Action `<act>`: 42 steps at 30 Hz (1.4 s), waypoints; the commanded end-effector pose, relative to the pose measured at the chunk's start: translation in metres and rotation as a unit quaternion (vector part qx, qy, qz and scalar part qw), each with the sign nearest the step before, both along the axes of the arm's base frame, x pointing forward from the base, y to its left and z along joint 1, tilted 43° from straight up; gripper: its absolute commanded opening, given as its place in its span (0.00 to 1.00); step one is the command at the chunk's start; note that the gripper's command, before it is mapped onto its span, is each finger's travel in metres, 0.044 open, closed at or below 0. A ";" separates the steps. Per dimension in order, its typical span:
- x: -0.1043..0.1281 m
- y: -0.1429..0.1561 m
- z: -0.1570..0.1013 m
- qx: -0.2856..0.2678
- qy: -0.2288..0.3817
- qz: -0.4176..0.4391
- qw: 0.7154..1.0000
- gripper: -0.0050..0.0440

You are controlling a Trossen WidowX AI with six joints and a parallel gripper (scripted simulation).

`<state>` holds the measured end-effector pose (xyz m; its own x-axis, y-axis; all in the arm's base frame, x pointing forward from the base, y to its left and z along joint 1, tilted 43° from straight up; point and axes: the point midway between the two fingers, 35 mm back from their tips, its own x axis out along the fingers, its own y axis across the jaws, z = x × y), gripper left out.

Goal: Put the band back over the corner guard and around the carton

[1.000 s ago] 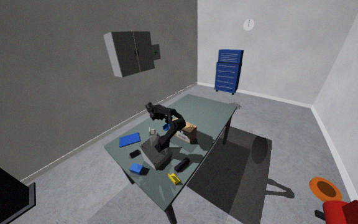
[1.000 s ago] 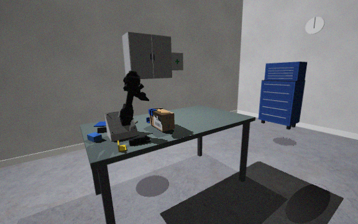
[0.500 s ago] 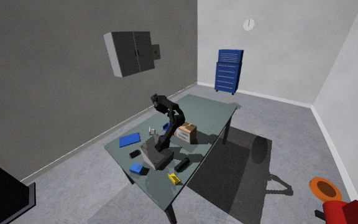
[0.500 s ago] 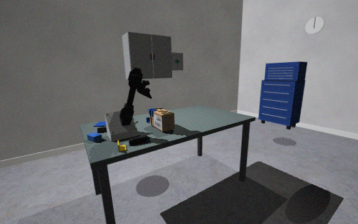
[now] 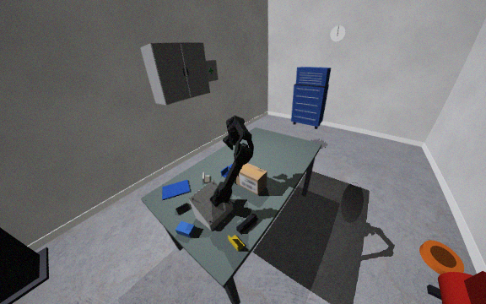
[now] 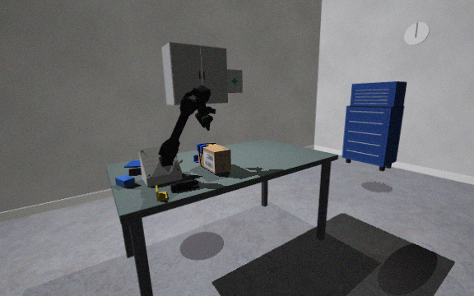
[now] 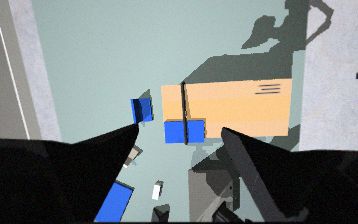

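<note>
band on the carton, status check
End effector open, empty, high above the carton. Band crosses the blue corner guard. Nothing in the way.

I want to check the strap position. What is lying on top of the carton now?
On the carton lies a thin dark band, crossing also the blue corner guard. The open gripper hovers above. The band's underside path is hidden.

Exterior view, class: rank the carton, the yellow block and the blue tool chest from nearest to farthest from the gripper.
1. The carton, on the table just below the open gripper.
2. The yellow block, near the table's front edge.
3. The blue tool chest, on the floor against the far wall.
</note>
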<state>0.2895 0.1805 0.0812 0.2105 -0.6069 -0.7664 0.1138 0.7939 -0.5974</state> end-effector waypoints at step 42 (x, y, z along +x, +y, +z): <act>0.023 -0.051 -0.053 -0.026 0.101 -0.053 0.993 1.00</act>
